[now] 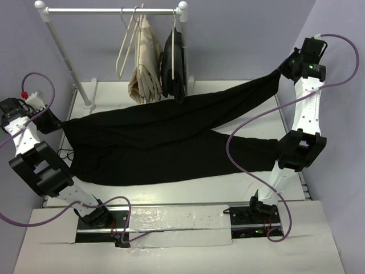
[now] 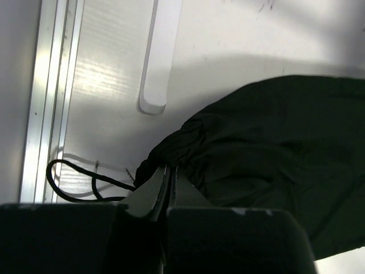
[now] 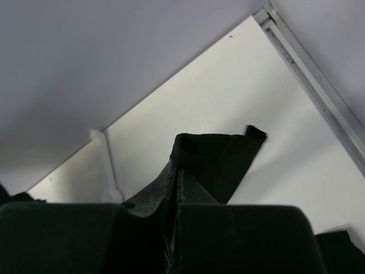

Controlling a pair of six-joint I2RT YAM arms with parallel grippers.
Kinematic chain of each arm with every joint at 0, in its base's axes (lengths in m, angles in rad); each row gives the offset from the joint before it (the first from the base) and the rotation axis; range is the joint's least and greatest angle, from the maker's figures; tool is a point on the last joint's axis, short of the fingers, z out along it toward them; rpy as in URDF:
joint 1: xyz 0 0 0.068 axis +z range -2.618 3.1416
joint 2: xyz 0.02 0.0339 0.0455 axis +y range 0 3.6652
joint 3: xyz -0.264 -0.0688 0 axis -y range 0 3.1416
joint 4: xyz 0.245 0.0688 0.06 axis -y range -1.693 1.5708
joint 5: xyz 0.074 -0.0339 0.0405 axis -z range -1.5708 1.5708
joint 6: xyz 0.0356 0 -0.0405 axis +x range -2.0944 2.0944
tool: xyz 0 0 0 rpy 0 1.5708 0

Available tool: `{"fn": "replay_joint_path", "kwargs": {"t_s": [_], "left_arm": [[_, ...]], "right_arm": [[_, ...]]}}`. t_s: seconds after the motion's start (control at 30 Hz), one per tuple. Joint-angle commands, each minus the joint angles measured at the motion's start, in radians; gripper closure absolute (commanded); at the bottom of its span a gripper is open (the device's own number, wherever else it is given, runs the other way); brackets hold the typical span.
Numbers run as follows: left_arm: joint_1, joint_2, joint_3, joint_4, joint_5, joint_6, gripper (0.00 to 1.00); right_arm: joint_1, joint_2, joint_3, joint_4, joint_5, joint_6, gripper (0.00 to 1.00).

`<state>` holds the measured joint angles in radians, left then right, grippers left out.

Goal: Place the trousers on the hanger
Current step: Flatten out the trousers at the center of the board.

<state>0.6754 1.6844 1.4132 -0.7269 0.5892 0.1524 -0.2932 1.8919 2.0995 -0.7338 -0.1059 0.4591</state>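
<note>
Top view: black trousers (image 1: 171, 142) lie spread across the worktop (image 1: 188, 189). Waist at left edge, pinched by left jaws. One leg end is held up at far right by right jaws; other leg lies flat, near right. Empty hanger (image 1: 121, 57) hangs on far rail (image 1: 108, 9), well apart.

Left wrist: jaws closed on bunched waist of trousers (image 2: 256, 148).

Right wrist: jaws closed on leg hem of trousers (image 3: 217, 160).

Fabric prob. light, limp, nearly taut btwn grips. Best held at waist & hems, then draped over hanger bar.
</note>
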Motion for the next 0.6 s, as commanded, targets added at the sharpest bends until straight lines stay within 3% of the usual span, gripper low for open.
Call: {"fn": "replay_joint_path", "kwargs": {"t_s": [0.0, 0.1, 0.2, 0.43, 0.57], "left_arm": [[-0.002, 0.008, 0.076, 0.006, 0.057, -0.02, 1.0], [-0.004, 0.006, 0.076, 0.003, 0.061, -0.024, 1.0], [-0.002, -0.014, 0.044, -0.006, 0.058, 0.004, 1.0], [0.041, -0.08, -0.088, -0.112, 0.031, 0.125, 1.0], [0.09, -0.104, -0.131, -0.164, -0.02, 0.203, 1.0]], "right_arm": [[-0.014, -0.108, 0.024, 0.051, -0.055, 0.003, 1.0], [-0.072, -0.172, -0.134, 0.135, -0.092, 0.039, 1.0], [-0.121, -0.295, -0.44, 0.227, -0.112, 0.052, 1.0], [-0.239, -0.549, -0.89, 0.232, -0.037, 0.053, 1.0], [-0.438, -0.678, -1.081, 0.231, -0.047, 0.093, 1.0]]}}
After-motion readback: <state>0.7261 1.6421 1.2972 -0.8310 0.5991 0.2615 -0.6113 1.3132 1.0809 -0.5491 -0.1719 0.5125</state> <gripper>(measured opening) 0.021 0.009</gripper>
